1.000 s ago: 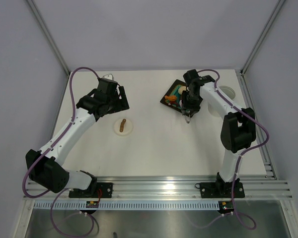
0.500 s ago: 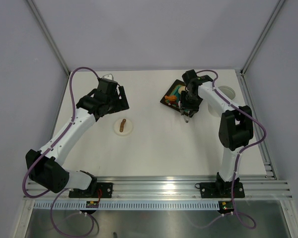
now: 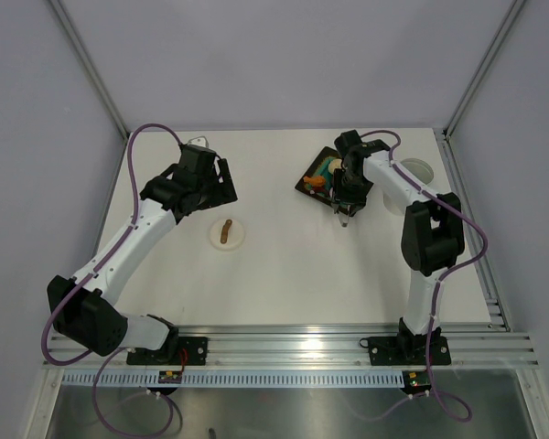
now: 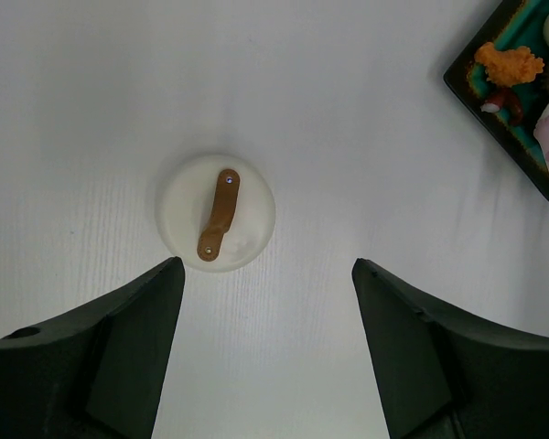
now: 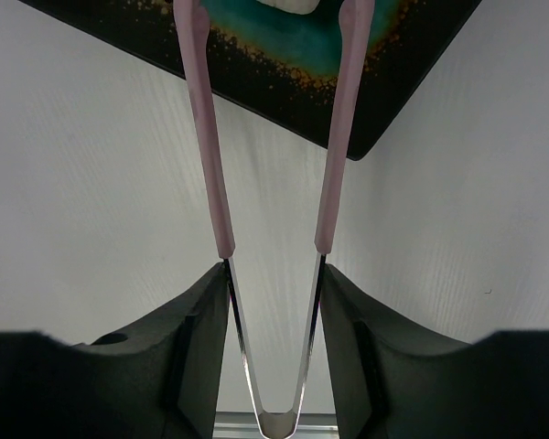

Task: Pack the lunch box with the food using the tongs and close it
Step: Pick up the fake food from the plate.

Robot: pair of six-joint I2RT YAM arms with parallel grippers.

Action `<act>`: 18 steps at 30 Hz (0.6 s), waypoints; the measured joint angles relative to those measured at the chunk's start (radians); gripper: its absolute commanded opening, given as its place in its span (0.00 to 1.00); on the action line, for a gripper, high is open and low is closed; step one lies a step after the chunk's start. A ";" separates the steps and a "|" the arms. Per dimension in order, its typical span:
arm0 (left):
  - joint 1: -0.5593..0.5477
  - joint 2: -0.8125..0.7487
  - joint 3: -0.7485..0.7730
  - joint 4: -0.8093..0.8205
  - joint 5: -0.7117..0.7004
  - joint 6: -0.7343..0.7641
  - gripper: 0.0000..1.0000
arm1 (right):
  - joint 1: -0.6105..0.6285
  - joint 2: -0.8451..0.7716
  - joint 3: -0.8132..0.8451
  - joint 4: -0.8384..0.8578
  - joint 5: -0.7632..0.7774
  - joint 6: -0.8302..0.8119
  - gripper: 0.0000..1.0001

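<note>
The pale pink tongs (image 5: pixel 204 137) sit with their metal joined end between the fingers of my right gripper (image 5: pixel 273 274), which is shut on them. Their two arms reach over the black tray (image 5: pixel 284 87), with a cream-white piece of food (image 5: pixel 293 4) between the tips. From above, the right gripper (image 3: pixel 346 197) hangs at the tray's near corner. Orange food (image 4: pixel 510 64) lies on the tray. The white lunch box (image 3: pixel 421 170) stands right of the arm, partly hidden. Its lid (image 4: pixel 188 215) with a brown handle lies just ahead of my open left gripper (image 4: pixel 267 265).
The black tray (image 3: pixel 308 186) with a teal centre sits at the back, right of the middle. The lid (image 3: pixel 237 240) lies on the table left of centre. Grey walls close the back and both sides. The arm bases stand on the rail at the near edge.
The right arm has drawn slightly back toward the tray, its elbow shifting left. The tongs' arms have spread a little. The left arm has not moved.
</note>
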 measured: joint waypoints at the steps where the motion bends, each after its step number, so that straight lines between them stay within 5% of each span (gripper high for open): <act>1: 0.000 0.000 0.000 0.000 0.000 0.000 0.79 | 0.000 0.003 0.000 0.000 0.003 0.001 0.50; 18: 0.001 -0.002 -0.019 0.003 0.000 0.000 0.79 | -0.003 0.091 0.060 0.000 0.018 0.002 0.50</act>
